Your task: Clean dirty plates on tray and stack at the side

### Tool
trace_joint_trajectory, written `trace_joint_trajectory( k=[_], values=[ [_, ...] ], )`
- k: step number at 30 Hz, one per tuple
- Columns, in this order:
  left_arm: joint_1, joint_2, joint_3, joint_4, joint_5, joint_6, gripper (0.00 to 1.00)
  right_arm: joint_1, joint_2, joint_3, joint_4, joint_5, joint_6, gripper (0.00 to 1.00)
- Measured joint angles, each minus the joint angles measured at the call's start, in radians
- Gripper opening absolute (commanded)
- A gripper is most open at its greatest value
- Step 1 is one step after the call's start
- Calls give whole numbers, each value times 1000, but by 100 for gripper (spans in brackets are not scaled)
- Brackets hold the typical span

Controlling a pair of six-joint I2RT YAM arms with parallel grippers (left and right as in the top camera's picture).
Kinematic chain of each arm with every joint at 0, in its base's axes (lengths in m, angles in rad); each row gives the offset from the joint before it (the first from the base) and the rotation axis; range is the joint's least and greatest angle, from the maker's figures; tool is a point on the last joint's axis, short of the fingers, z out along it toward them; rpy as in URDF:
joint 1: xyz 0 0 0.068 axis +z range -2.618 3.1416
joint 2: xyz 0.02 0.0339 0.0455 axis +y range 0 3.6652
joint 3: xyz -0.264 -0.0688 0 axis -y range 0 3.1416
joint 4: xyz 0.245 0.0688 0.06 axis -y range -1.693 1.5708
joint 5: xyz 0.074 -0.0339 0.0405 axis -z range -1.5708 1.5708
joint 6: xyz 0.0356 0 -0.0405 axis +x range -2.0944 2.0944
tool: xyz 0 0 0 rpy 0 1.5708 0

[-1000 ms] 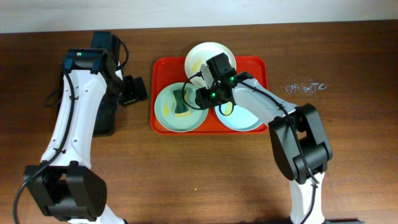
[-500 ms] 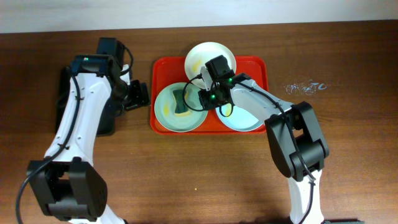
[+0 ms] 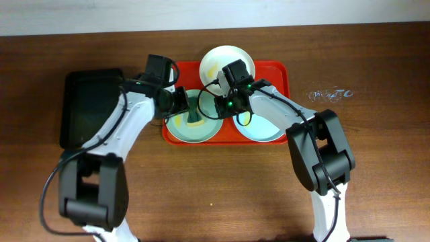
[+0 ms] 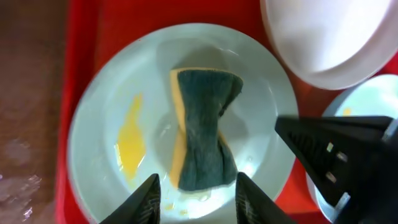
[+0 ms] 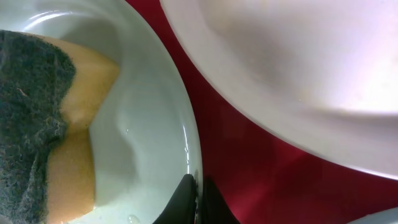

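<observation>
The red tray [image 3: 281,71] holds three plates. The left pale blue-green plate [image 3: 179,126] [image 4: 106,106] carries a yellow smear [image 4: 132,134] and a green-and-yellow sponge [image 4: 202,134] [image 3: 195,111]. My left gripper [image 4: 200,202] [image 3: 183,101] hovers over this plate, jaws open to either side of the sponge's near end. My right gripper [image 5: 198,190] [image 3: 216,107] is shut on the same plate's rim [image 5: 186,124]. The white-cream plate [image 3: 227,62] [image 5: 298,74] sits at the tray's back. The other blue-green plate [image 3: 265,128] is partly under the right arm.
A black rectangular tray [image 3: 91,107] lies on the wooden table left of the red tray. The right arm's black body [image 4: 348,155] reaches in beside the sponge plate. A small pale smudge [image 3: 329,94] marks the table at the right.
The left arm swung right from the black tray to above the sponge plate, its jaws narrowing. The right gripper closed onto the plate's rim.
</observation>
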Motion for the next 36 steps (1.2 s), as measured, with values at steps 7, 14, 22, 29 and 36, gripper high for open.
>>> trace_joint_trajectory(
  k=[7,14,22,29,36],
  values=[
    [-59,129,-3,104,0,-4,31,0,0,0,0,-1,-1,5],
    [-64,142,-3,106,-114,-11,0,0,0,0,0,-1,-1,5],
    [-66,140,14,0,-416,-11,0,0,0,0,-5,-11,-5,8],
    [-63,85,31,-11,-209,-24,0,0,0,0,-5,-12,-5,8],
    [-64,180,61,-34,-243,-43,0,0,0,0,-4,-15,-5,8]
  ],
)
